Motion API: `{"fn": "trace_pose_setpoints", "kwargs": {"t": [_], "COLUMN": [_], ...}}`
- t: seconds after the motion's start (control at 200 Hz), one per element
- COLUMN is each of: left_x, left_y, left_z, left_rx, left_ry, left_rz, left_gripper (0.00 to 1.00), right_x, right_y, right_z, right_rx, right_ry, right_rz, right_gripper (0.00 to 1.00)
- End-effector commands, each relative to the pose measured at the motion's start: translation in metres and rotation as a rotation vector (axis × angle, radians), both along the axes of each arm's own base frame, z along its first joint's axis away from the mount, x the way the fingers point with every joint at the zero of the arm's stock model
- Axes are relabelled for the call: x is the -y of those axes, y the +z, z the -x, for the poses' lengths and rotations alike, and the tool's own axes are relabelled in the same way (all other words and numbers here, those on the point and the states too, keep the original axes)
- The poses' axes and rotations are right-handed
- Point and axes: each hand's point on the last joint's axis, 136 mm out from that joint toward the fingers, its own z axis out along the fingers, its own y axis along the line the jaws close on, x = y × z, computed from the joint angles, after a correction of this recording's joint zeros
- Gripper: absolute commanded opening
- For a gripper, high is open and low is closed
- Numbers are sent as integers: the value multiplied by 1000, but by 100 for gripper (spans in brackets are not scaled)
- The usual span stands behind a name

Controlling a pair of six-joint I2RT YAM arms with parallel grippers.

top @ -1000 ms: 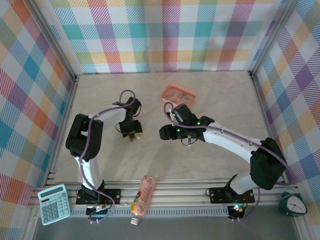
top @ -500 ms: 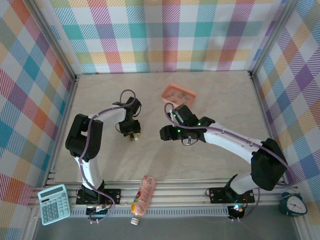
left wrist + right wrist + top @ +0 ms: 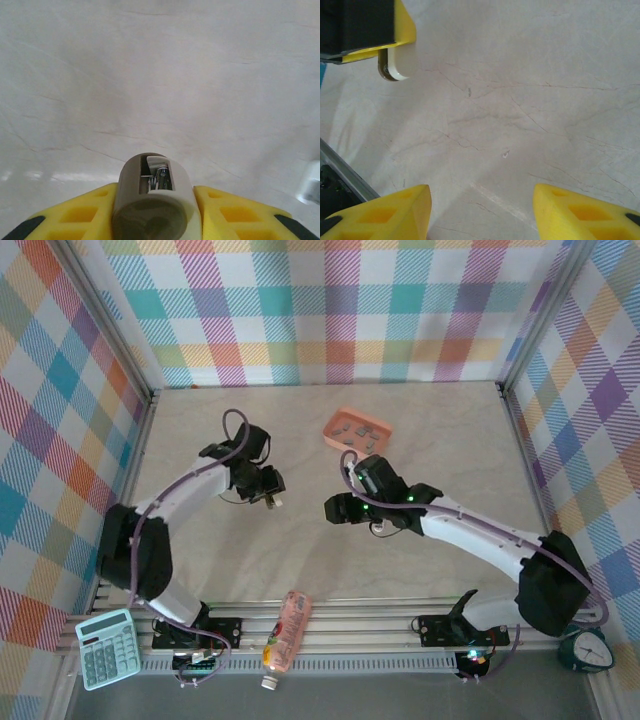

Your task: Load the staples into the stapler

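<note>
Left gripper (image 3: 267, 497) is clamped on the cream stapler (image 3: 154, 194), near-left of the salmon-pink tray (image 3: 331, 433). Staples (image 3: 353, 425) lie inside the tray. Right gripper (image 3: 480, 209), jaws apart and empty, hangs over the table (image 3: 450, 445) near the tray.

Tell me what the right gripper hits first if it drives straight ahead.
Most likely the bare table: the open right gripper points at plain surface, with the stapler off to the upper left of its line.
</note>
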Motion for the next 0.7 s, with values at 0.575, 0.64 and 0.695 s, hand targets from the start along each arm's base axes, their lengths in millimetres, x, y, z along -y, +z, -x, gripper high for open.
{"fn": "trace_pose_setpoints", "kwargs": {"t": [0.575, 0.64, 0.695], "left_x": [45, 46, 47], "left_y": [64, 65, 65], "left_z": [27, 27, 28], "left_rx": [69, 72, 69], "left_ry": [92, 91, 88], "left_rz": [422, 427, 429], "left_gripper": [38, 38, 38], "right_x": [-71, -77, -81], "right_y": [44, 47, 50], "right_z": [2, -3, -6], "right_rx": [144, 159, 174], "right_ry": [116, 119, 123], "right_rz": [-295, -306, -320], "right_gripper": [65, 65, 65]}}
